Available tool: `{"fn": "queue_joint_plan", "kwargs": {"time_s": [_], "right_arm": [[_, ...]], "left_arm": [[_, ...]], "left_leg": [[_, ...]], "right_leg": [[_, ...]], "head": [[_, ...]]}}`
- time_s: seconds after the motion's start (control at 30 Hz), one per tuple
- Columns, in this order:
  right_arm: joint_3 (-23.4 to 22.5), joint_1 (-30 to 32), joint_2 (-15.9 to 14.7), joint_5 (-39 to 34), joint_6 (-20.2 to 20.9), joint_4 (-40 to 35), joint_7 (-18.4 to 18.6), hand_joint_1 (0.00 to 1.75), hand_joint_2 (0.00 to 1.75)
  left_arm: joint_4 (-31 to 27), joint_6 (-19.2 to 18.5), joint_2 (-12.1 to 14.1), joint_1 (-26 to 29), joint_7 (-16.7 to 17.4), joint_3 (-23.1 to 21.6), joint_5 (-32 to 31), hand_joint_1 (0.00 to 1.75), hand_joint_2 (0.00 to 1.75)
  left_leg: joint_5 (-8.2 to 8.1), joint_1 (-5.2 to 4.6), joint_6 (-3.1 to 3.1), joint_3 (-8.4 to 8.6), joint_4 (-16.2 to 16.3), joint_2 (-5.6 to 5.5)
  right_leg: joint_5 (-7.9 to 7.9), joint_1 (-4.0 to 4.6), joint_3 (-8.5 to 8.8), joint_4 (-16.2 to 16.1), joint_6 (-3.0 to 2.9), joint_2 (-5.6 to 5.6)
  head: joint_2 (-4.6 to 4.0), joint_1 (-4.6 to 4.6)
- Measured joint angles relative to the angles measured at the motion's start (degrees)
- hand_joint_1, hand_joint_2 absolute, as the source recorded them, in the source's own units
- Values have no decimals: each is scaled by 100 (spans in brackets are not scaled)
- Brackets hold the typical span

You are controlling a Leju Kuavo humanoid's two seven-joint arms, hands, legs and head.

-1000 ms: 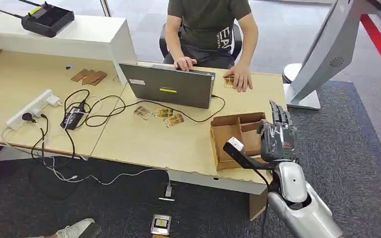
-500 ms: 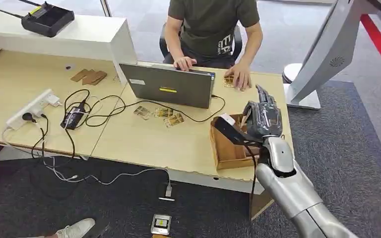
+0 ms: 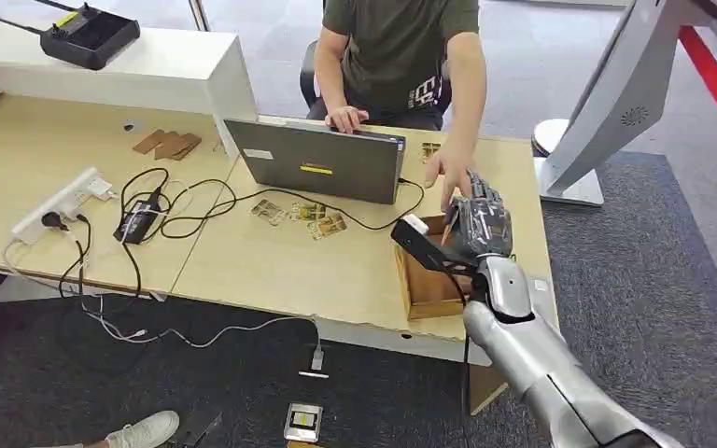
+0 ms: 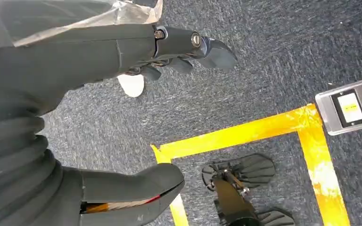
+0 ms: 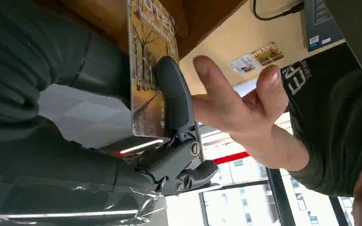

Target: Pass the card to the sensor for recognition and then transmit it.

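The right arm (image 3: 541, 364) of the robot is covered in smooth silver shells, with a black cable running along its side. The right hand (image 3: 479, 222) is dark grey, with a ribbed cover at the wrist and a thick thumb. On the left hand (image 4: 52, 117), small round screws sit in the dark fingers (image 4: 202, 47), and transparent film wraps the wrist.

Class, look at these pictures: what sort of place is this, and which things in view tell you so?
Probably an office or lab reception desk: a wooden desk with a laptop where a seated person works, a power strip with trailing cables, and grey carpet underfoot.
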Motion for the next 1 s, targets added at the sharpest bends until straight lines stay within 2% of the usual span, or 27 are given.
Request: {"fn": "queue_joint_plan", "kwargs": {"time_s": [0.23, 0.27, 0.3, 0.43, 0.57, 0.73, 0.8, 0.83, 0.87, 0.93, 1.0], "right_arm": [[18, -50, 208, 4, -127, 381, -61, 175, 175], [22, -69, 238, 2, -151, 457, -83, 17, 175], [24, -83, 256, 0, -171, 503, -101, 0, 175], [31, -104, 356, -70, -339, 693, -227, 0, 175], [37, -124, 418, -83, -595, 826, -125, 0, 175], [0, -119, 398, -190, -1170, 914, -81, 0, 175], [-86, -74, 374, -374, -1421, 896, -237, 0, 175], [-181, -21, 361, -487, -1504, 820, -457, 0, 175], [-357, 109, 394, -698, -1517, 668, -913, 0, 175], [-1069, 403, 551, -1371, -1530, 317, -2428, 0, 175], [-1808, 543, 658, -2419, -1537, 153, -3590, 0, 175]], "left_arm": [[11, 197, -125, -3, 2, 0, 0, 0, 175], [15, 205, -149, -9, 13, 0, 0, 0, 175], [20, 219, -160, -15, 35, 0, -2, 0, 175], [26, 308, -217, -37, 90, 2, -31, 0, 175], [31, 398, -284, -55, 107, 11, -88, 0, 175], [31, 459, -328, -50, 107, 26, -190, 0, 175], [31, 490, -343, -37, 101, 28, -212, 0, 175], [31, 509, -348, -22, 85, 31, -214, 0, 175], [31, 536, -356, 3, 65, 35, -208, 0, 175], [31, 577, -363, 47, 41, 42, -197, 0, 175], [31, 579, -369, 59, 9, 59, -184, 0, 175]], "left_leg": [[0, 0, 0, 0, 0, 1], [0, 0, 0, 1, 0, 1], [0, 0, 0, 0, 0, 1], [0, 0, 0, 1, 0, 2], [0, 0, 0, 2, 0, 1], [0, 0, 0, 3, 1, 2], [0, -1, 0, 3, 1, 1], [0, 0, 0, 2, 1, 0], [0, 1, 0, 3, 1, -1], [-2, 0, -1, 3, 1, 0], [-1, 1, 0, -1, 3, -14]], "right_leg": [[0, 0, -1, 0, 0, 0], [0, 0, -1, -1, 0, 0], [0, 0, 0, -1, 0, 0], [1, 0, -1, 0, 0, 0], [1, 0, -1, -1, 0, 0], [1, 0, -1, -1, 0, 0], [1, 0, 0, -3, 0, 0], [1, 0, 3, -1, 0, 0], [1, 1, 4, -1, 0, 0], [2, 0, -7, -1, -1, 5], [-1, 0, -5, -3, 0, -8]], "head": [[0, -2], [0, 0], [0, 0], [0, 0], [0, -2], [0, -2], [0, 0], [0, 0], [0, 0], [0, -7], [0, -4]]}}
